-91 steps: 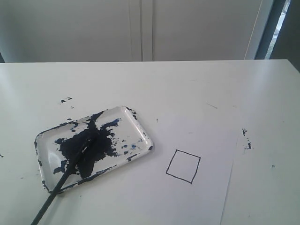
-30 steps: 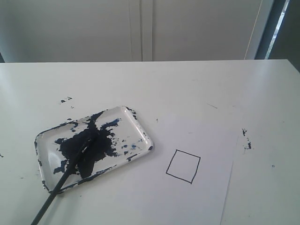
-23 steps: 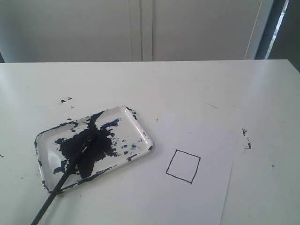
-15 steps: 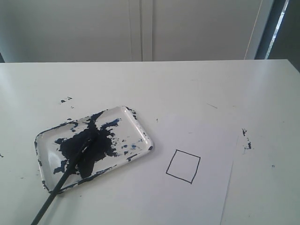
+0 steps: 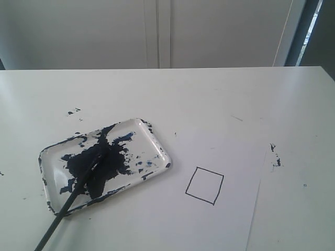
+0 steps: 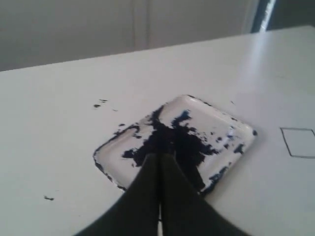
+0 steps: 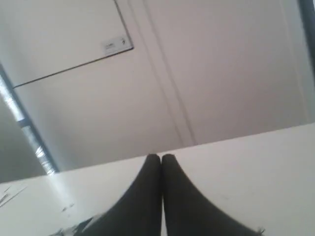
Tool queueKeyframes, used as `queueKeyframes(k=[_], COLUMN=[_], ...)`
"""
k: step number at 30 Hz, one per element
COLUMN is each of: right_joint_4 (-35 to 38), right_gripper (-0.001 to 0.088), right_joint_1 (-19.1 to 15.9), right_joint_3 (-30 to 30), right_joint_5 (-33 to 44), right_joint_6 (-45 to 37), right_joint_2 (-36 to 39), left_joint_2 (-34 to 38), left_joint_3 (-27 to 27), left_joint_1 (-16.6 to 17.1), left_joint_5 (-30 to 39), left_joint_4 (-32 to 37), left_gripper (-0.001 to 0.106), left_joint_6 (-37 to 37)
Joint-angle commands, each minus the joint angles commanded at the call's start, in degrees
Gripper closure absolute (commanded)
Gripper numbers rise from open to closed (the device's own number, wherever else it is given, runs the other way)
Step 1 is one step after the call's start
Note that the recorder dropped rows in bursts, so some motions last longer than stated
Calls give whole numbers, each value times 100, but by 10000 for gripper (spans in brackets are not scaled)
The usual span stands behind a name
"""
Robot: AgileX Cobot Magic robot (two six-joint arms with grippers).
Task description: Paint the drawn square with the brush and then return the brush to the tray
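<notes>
1. Exterior view: nothing has shifted over the last few seconds. The brush (image 5: 70, 197) lies slanted as before, its dark tip in the paint blotch of the tray (image 5: 155, 148) and its handle crossing the near rim and running out over the bench (image 5: 209, 94). The drawn square (image 5: 204, 185) on the paper sheet (image 5: 230, 219) is an empty outline, well apart from the tray. No arm shows here. I judge that the task has not really begun: the brush has yet to be picked up.

2. Left wrist view: the left gripper (image 6: 159, 156) has its fingers pressed together with nothing between them, and it is held level short of the tray (image 6: 112, 153), pointing toward it. The fingers hide the brush, so I cannot make it out here. The square (image 6: 298, 142) sits at the picture's edge. The gripper would need to spread before it could take the handle.

3. Right wrist view: the right gripper (image 7: 160, 157) is also pressed together and empty, aimed past the bench edge at the wall. Only a sliver of paint marks shows.
</notes>
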Motion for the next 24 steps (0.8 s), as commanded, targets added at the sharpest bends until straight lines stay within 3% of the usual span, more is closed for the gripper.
queueKeyframes(k=[3, 5, 13, 20, 24], right_joint_4=[1214, 1610, 1663, 1663, 1663], right_gripper=[868, 868, 868, 868, 868], right_joint_1=[0, 0, 0, 0, 0], right_joint_3=[0, 0, 0, 0, 0], right_joint_5=[563, 751, 378, 284, 284], right_joint_6=[-1314, -1803, -2343, -2641, -2641], right_joint_2=[355, 575, 1093, 1104, 1104], left_joint_2=[296, 479, 1378, 2058, 2640], left_joint_3=[0, 0, -233, -1544, -2107], left_joint_1=[0, 0, 0, 0, 0], left_joint_5=[341, 412, 352, 874, 1670], left_joint_4=[-283, -458, -474, -420, 100], left_gripper=[1053, 1053, 1053, 1053, 1053], left_joint_6=[158, 368, 884, 884, 551])
